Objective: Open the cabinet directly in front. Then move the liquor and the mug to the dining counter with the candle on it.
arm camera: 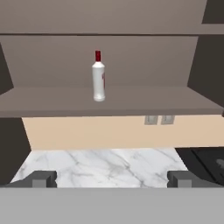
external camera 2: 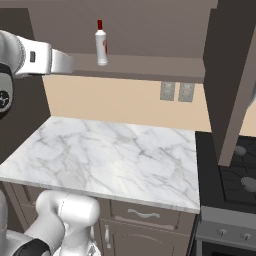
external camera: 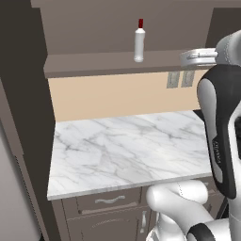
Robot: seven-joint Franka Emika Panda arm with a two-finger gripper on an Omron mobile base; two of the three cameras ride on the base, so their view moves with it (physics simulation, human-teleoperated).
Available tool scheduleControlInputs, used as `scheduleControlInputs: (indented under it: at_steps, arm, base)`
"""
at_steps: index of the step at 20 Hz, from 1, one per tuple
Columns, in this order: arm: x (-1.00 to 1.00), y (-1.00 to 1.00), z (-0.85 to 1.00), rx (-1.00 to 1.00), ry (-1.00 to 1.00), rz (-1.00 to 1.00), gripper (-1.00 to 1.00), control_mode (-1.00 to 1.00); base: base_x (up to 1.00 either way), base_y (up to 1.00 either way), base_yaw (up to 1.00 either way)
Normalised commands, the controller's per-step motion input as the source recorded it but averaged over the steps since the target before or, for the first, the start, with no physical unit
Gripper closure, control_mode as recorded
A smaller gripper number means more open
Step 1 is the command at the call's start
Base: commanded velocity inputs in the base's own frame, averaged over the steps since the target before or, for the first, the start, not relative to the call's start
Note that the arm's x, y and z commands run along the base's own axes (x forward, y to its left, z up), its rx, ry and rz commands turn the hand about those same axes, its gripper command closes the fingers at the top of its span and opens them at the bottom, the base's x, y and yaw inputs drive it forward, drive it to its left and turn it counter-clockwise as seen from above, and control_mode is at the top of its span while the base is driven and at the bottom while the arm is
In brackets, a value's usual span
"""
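fingers (arm camera: 43, 179) are spread as wide as they go, nothing between them, so the gripper (arm camera: 111, 179) is empty and hanging back from the shelf over the marble worktop (arm camera: 105, 164). out ahead the cabinet (arm camera: 109, 103) is open and the liquor (arm camera: 99, 76) stands upright on its bottom shelf, a bit left of centre, well apart from the hand. no mug that i can spot.

my guess on handling: smooth bottle, probably glass, so slippery and not something to knock over. it's tall and narrow and would tip easily. i'd grab the straight white body below the shoulder, not the skinny neck or red cap.
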Motion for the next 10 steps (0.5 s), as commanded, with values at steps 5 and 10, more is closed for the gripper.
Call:
scheduleControlInputs:
  at_steps: [5, 10]
  arm:
    - [0.16, 0.02, 0.0, 0.0, -0.07, 0.0, -1.0, -1.0]
    - [0.17, 0.06, 0.0, 0.0, -0.06, 0.0, -1.0, -1.0]
  base:
    - [0.0, 0.0, 0.0]
    - [0.0, 0.0, 0.0]
